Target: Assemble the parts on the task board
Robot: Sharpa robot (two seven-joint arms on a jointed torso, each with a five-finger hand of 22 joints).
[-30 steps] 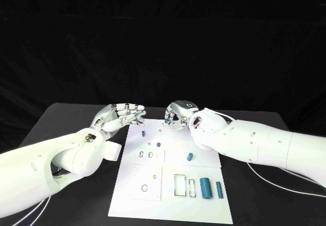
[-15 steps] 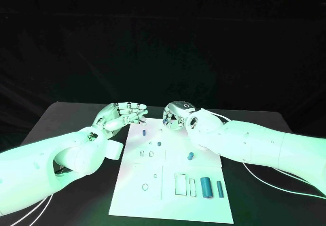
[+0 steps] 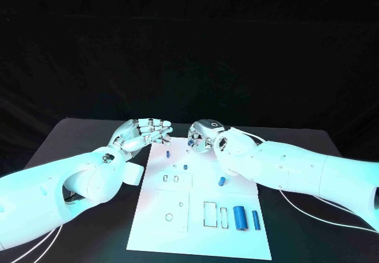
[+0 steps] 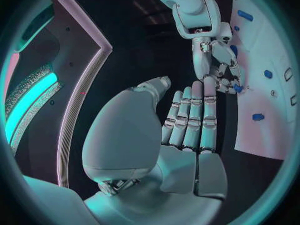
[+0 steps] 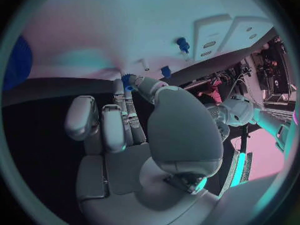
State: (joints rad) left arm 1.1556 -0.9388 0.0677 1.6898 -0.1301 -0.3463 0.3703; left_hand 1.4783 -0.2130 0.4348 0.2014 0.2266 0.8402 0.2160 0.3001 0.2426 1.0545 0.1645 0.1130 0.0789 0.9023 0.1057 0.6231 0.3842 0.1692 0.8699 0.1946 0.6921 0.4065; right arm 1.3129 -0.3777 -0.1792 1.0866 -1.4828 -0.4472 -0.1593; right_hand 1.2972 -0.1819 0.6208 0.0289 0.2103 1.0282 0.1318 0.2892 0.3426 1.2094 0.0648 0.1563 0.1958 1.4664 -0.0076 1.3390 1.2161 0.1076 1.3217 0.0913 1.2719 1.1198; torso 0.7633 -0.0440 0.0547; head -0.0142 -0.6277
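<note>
The white task board [image 3: 197,235] lies lengthwise in the middle of the table. My right hand [image 3: 207,137] hovers over its far edge and pinches a small blue part [image 5: 127,80] between thumb and fingertips; the left wrist view shows that part [image 4: 237,88] too. My left hand [image 3: 142,134] hangs just left of the board's far corner, holding nothing, its fingers [image 4: 194,117] side by side. Two small blue pegs [image 3: 173,155] [image 3: 185,165] stand in the far part of the board. A short blue piece [image 3: 222,181] lies at mid-board.
A thick blue cylinder [image 3: 239,217] and a thinner blue rod [image 3: 255,219] lie near the board's front right, beside a rectangular recess [image 3: 210,213]. Small slots [image 3: 170,178] and a round hole [image 3: 169,217] mark the left half. Black table surrounds the board.
My right hand has sunk a little and drifted left toward the board's far edge, still pinching the small part. The left hand has barely moved.
</note>
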